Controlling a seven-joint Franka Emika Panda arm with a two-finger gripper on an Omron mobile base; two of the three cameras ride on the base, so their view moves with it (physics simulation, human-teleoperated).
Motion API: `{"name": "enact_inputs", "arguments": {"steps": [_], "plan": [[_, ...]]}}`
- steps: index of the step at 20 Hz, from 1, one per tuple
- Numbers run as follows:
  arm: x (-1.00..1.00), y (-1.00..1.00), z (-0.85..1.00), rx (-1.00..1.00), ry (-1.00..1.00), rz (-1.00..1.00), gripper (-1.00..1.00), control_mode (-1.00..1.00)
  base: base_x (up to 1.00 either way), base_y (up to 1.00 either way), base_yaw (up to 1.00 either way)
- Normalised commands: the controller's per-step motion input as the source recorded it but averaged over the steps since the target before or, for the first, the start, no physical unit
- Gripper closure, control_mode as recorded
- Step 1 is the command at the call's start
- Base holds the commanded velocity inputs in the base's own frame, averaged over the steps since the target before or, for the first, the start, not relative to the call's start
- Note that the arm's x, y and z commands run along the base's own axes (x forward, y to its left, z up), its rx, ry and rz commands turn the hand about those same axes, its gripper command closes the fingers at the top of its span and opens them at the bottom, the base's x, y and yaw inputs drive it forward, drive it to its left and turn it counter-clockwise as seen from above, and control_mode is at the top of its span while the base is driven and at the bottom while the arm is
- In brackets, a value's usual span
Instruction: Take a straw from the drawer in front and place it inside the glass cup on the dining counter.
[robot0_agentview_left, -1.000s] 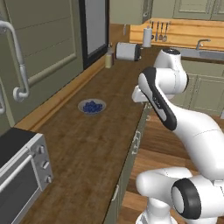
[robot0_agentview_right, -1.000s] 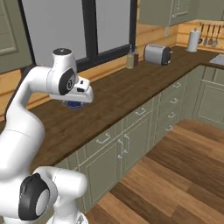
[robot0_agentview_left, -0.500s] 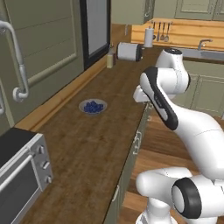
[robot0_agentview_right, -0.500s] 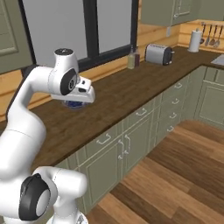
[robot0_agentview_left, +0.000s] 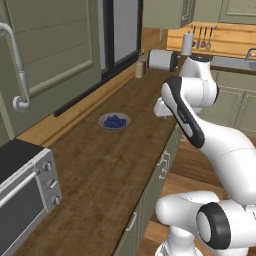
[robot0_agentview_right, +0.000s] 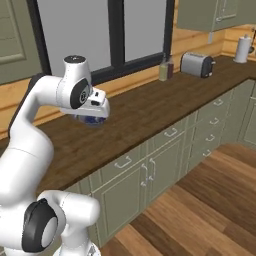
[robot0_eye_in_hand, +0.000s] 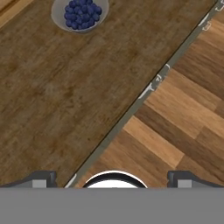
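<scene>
Empty gripper (robot0_eye_in_hand: 112, 177), fingertips spread wide at the frame's bottom, hangs over the worktop (robot0_eye_in_hand: 65, 100) edge, presumably searching; the drawer is among closed fronts (robot0_agentview_right: 170, 134) at centre right.

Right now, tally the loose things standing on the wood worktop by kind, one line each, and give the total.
Toaster oven: 1
Toaster: 1
Bowl of blueberries: 1
Bottles by the window: 2, as far as I can tell; they stand close together
Paper towel roll: 1
Total: 6
</scene>
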Motion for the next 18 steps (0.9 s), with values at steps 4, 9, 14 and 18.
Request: {"name": "enact_inputs", "arguments": {"steps": [4, 9, 14, 18], "plan": [[0.00, 0.00, 0.00, 0.00, 0.00, 0.00, -1.00, 1.00, 0.17, -0.03, 0.15], [0.01, -0.01, -0.16, -0.01, 0.03, 0.00, -1.00, -1.00, 0.01, 0.00, 0.01], [0.34, -0.46, -0.51, 0.13, 0.00, 0.00, -1.00, -1.00, 0.00, 0.00, 0.00], [0.25, -0.75, -0.54, 0.25, 0.00, 0.00, -1.00, -1.00, 0.00, 0.00, 0.00]]}}
